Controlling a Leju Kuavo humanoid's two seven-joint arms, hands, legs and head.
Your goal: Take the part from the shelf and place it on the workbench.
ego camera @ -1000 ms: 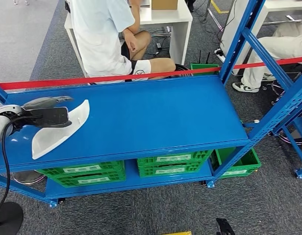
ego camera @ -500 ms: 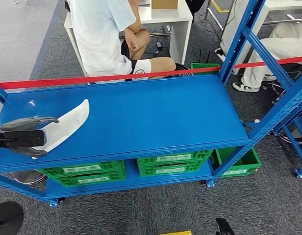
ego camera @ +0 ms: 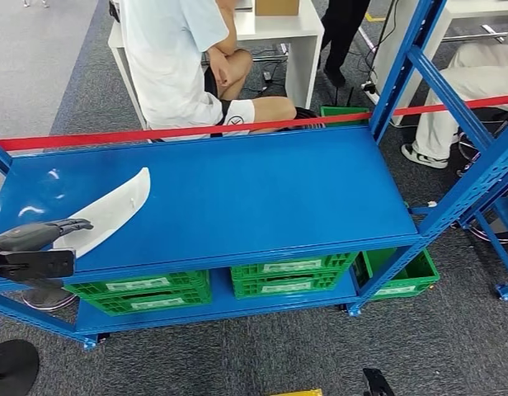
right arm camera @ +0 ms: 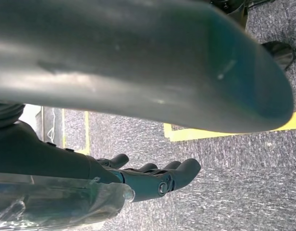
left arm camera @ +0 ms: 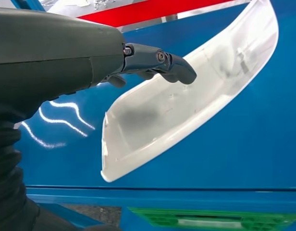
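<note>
Observation: the long curved white plastic part (ego camera: pixel 105 214) lies flat on the blue metal shelf (ego camera: pixel 251 198), near its left end and close to the front edge. The left hand (ego camera: pixel 34 247) has drawn back toward the robot over the last second. A second ago it reached over the part's near end; half a second ago it was already retreating; now it sits at the shelf's front edge, just beside the part's near tip.

In the left wrist view the fingers (left arm camera: pixel 165 62) are extended and apart, above the part (left arm camera: pixel 182 101) with nothing between them. I cannot tell whether a fingertip touches it.

The right hand (right arm camera: pixel 154 180) hangs over grey carpet, fingers loosely extended, holding nothing.

Assessment: the part appears not yet picked up and at rest. The placement on the workbench is still to be done, with the grasp of the part before it.
</note>
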